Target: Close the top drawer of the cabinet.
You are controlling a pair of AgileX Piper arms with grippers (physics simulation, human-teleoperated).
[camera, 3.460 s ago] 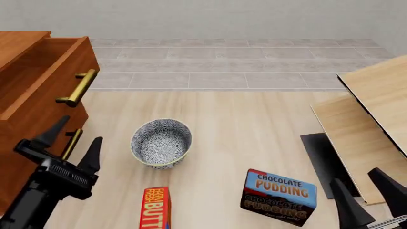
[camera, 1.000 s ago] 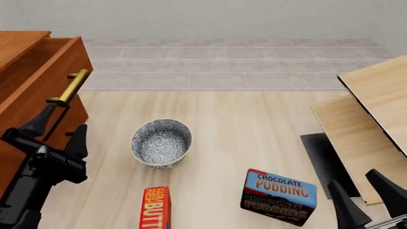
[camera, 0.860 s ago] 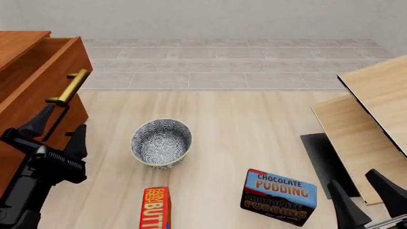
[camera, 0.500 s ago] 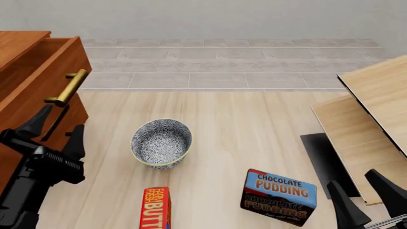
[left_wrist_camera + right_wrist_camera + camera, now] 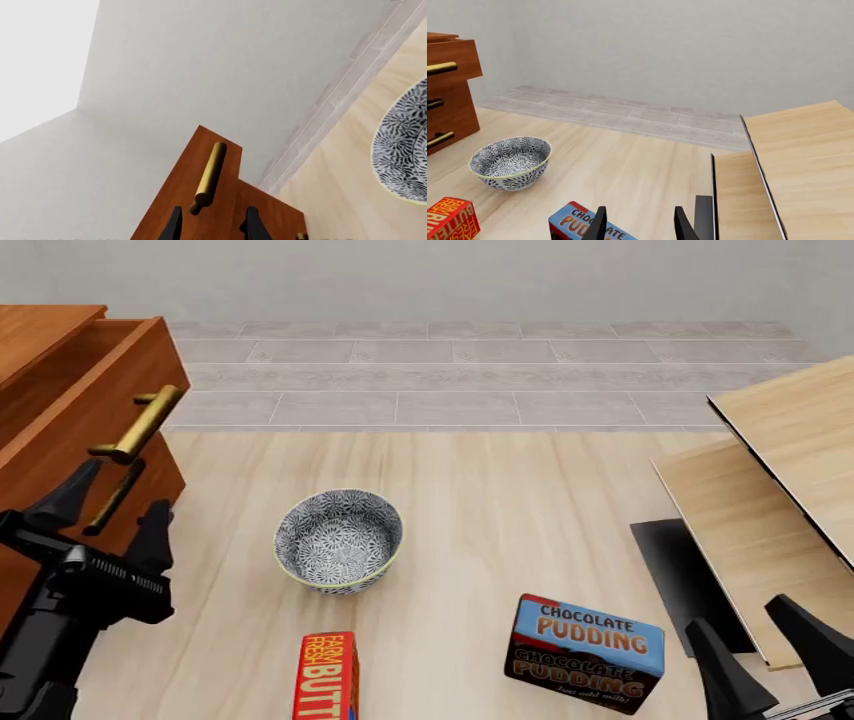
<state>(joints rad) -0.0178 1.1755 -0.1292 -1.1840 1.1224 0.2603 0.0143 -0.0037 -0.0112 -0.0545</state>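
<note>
The top drawer (image 5: 94, 390), flat reddish-brown wood with one brass bar handle (image 5: 134, 425), is seen protruding from the cabinet (image 5: 450, 95), apparently three-drawered. The left gripper (image 5: 114, 510) is spread wide before it; the right gripper (image 5: 771, 650) is likewise parted. One patterned bowl (image 5: 338, 538) and two printed boxes are counted.

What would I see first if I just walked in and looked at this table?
Probably the big reddish-brown cabinet at the left, with its top drawer sticking out and the left gripper open right in front of it. Next, the patterned bowl in the middle, and the bright pudding box nearer the right gripper.
</note>
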